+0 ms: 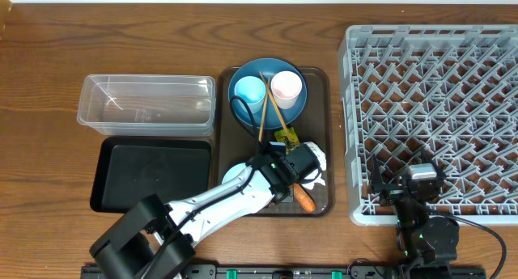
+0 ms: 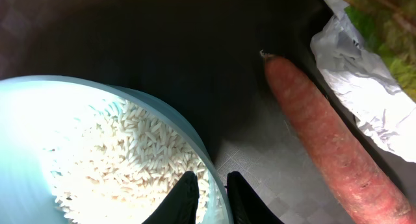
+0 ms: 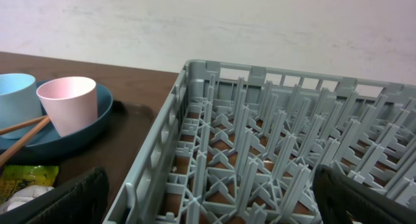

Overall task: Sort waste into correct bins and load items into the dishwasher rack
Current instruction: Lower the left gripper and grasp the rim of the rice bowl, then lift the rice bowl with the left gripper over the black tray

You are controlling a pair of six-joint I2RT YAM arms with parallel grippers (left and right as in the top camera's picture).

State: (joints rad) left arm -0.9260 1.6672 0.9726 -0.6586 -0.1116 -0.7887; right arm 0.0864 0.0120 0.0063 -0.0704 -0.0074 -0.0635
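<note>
Both fingers of the left hand pinch the rim of the pale-blue bowl on the brown tray, likely to tip out its rice; the carrot lies just beside. Farther off, the right hand hangs spread over the near edge of the dishwasher rack.

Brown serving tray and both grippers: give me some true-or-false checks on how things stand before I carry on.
1. The left gripper has one finger on each side of the rim of the pale-blue bowl. True.
2. The pale-blue bowl is empty. False: it holds white rice.
3. The carrot lies in the bowl with the rice. False: it lies on the brown serving tray, beside the bowl.
4. The right gripper is open and holds nothing. True.
5. The pink cup stands on the dark-blue plate. True.
</note>
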